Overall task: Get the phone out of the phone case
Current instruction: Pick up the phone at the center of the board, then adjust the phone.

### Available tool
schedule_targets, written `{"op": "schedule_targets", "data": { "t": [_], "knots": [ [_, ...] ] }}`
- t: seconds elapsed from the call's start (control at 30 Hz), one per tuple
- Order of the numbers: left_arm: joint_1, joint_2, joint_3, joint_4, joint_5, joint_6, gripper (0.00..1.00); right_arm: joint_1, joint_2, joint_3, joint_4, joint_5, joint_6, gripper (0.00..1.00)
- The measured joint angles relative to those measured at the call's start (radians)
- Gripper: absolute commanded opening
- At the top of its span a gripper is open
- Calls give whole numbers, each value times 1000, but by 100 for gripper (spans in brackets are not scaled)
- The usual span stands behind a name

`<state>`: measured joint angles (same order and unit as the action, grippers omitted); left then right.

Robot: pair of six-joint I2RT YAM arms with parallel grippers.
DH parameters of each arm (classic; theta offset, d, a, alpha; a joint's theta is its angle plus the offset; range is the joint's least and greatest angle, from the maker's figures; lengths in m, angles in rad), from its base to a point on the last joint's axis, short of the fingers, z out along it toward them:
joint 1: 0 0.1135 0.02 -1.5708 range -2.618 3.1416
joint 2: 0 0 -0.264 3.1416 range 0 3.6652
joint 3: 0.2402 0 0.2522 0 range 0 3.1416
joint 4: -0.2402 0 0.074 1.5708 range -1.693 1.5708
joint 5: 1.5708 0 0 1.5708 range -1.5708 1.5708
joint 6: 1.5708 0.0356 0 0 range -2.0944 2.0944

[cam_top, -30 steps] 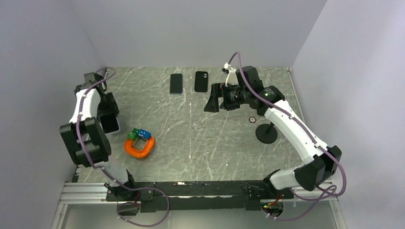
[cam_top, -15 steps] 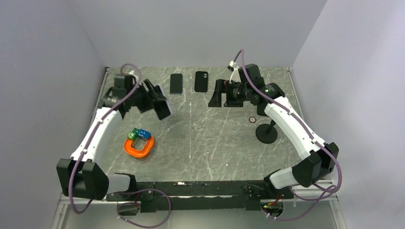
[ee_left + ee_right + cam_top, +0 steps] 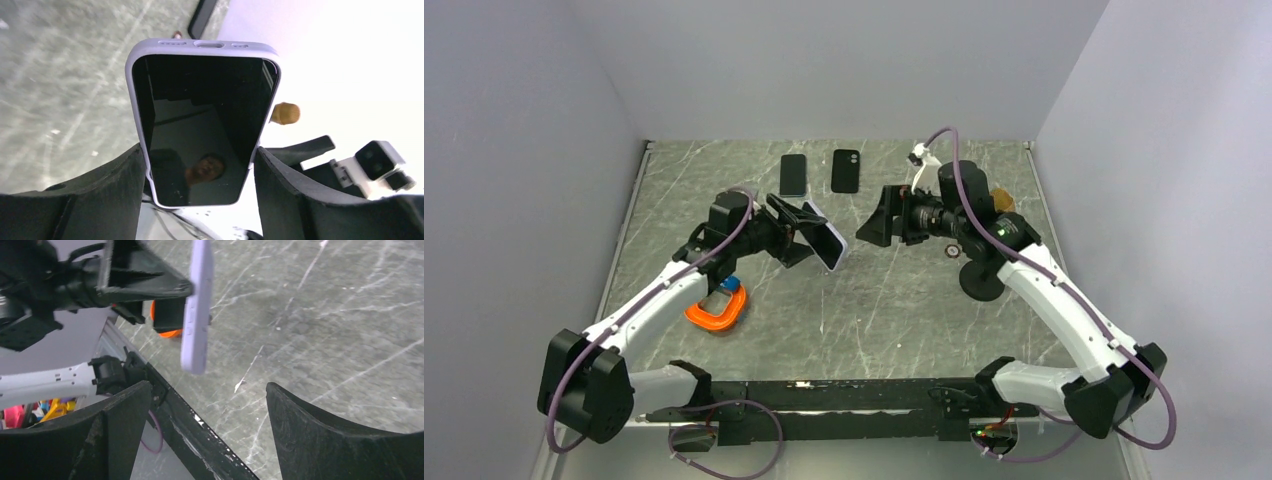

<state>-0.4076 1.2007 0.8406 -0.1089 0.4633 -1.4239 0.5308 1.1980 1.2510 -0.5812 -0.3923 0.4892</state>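
Observation:
My left gripper [image 3: 809, 232] is shut on a phone in a pale lilac case [image 3: 828, 245] and holds it in the air over the middle of the table. In the left wrist view the phone's dark screen [image 3: 202, 125] sits in the lilac case [image 3: 205, 47], pinched between the two fingers [image 3: 100, 185]. My right gripper [image 3: 872, 220] is open and empty, a short way right of the phone and facing it. In the right wrist view the cased phone [image 3: 196, 310] shows edge-on ahead of the open fingers [image 3: 125, 415].
Two dark phones or cases [image 3: 793, 174] [image 3: 845, 170] lie flat at the back of the table. An orange ring with green and blue blocks [image 3: 716, 305] sits at front left. A black round stand [image 3: 982, 278] and a small ring [image 3: 951, 250] lie under the right arm.
My left arm has swung from the far left to the table's middle, carrying the cased phone. My right gripper has barely moved and now faces the phone closely.

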Motion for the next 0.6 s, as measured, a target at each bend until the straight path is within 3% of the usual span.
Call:
{"op": "schedule_targets", "data": {
  "t": [0.1,0.17,0.37,0.43,0.5,0.53,0.57,0.6],
  "knots": [
    [-49,-13,-39,64,-24,-182,0,58,-39,-39,56,19,6,84],
    [-83,-13,-37,92,-26,-265,0,98,-56,-55,97,49,11,77],
    [-150,-15,42,68,-54,-371,0,185,-35,-57,137,196,18,54],
    [-165,-21,64,69,-66,-389,0,201,-14,-57,136,246,21,41],
    [-178,-31,70,67,-89,-404,0,211,-1,-57,142,281,26,15],
    [-184,-33,70,64,-105,-411,14,214,1,-57,145,291,28,0],
    [-191,-33,70,63,-119,-416,38,217,1,-57,145,298,29,0],
    [-198,-33,68,60,-129,-419,73,223,1,-55,149,323,33,0]
  ]
}}
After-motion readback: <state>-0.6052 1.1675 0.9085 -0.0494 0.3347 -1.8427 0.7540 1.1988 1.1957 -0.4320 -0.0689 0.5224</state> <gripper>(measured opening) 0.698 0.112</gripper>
